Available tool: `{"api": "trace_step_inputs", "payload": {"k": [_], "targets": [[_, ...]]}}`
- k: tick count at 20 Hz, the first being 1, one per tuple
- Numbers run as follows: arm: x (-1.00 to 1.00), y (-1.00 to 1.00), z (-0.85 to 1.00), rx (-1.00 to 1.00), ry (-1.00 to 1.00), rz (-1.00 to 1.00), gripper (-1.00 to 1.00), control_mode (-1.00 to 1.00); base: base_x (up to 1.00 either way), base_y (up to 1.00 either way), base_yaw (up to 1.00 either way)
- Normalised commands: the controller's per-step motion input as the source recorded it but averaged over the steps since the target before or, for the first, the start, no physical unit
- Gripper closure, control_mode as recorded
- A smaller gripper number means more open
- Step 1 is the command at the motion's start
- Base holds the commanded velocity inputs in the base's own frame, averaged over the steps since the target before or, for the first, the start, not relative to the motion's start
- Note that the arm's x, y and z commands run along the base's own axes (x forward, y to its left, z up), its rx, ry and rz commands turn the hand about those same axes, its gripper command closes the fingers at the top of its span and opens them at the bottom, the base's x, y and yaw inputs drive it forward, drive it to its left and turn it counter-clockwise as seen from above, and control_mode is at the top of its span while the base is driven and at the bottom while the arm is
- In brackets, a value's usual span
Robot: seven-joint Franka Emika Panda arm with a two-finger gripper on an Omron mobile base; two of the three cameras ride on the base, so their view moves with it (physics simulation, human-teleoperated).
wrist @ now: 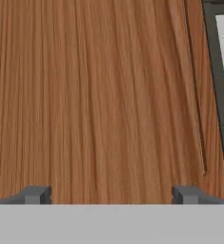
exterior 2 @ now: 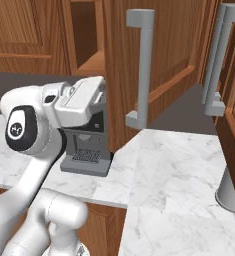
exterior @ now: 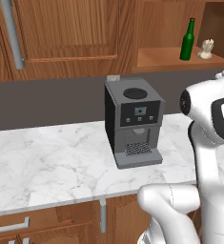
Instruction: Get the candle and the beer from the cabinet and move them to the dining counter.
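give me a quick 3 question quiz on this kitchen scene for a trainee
1. True or false: the beer stands upright on the open cabinet shelf.
2. Which lies nearer the coffee machine, seen from the left base view?
A. the candle
B. the beer
3. Fill in: the hand has its fingers spread and holds ____.

Key:
1. True.
2. B: the beer is on the side toward the machine, the candle beyond it.
3. Nothing: the hand faces bare wood grain, with no thing between the fingers.
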Motion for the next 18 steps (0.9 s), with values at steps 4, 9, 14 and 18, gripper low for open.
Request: {"api": "trace_step_inputs", "payload": {"k": [4, 9, 14, 18], "targets": [[0.00, -0.50, 0.00, 0.02, 0.00, -0.03, -1.00, -1.00, 0.00, 0.00, 0.00], [0.00, -0.56, 0.00, 0.01, 0.00, 0.00, -1.00, -1.00, 0.00, 0.00, 0.00], [0.00, -0.60, 0.00, 0.02, 0.00, 0.00, -1.00, -1.00, 0.00, 0.00, 0.00], [0.00, -0.52, 0.00, 0.00, 0.00, 0.03, -1.00, -1.00, 0.00, 0.00, 0.00]]}}
